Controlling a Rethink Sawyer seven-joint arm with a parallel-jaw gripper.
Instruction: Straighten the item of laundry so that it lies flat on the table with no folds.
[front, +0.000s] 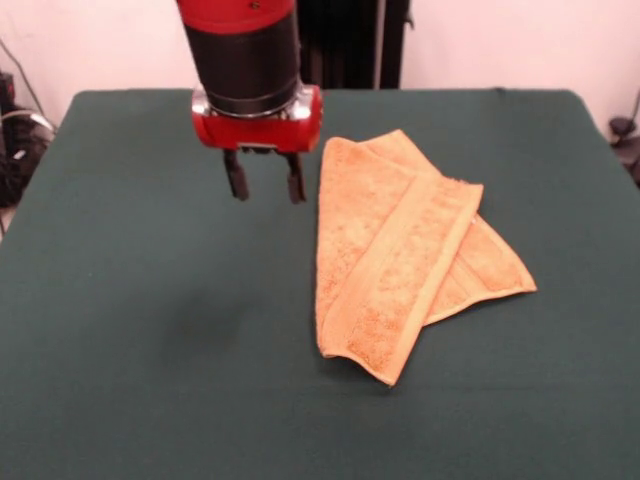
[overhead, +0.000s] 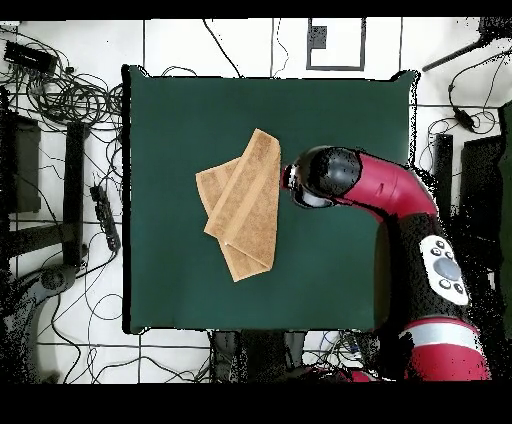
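Hovering beside the towel, the gripper (front: 265, 186) hung above bare felt with its two fingers spread apart and nothing between them. We marked it as empty. It sat just off the towel's long edge in the front view, close to the upper corner, which we judged a staging spot for reaching in at the towel.

We found the towel (front: 400, 255) near the middle of the table (front: 120, 330), folded over itself. One long panel lay on top, running diagonally, and a lower layer stuck out from under it as a triangular flap on the side away from the gripper. The overhead view showed the same crossed shape (overhead: 245, 205), with the arm's wrist (overhead: 325, 175) just beside the towel's edge. We could not spot any label.

We judged the task barely begun: the fold was fully there. The top panel's free edge faced away from the gripper, so pinching it and peeling it back looked like the likely move. A possible risk was dragging both layers together.
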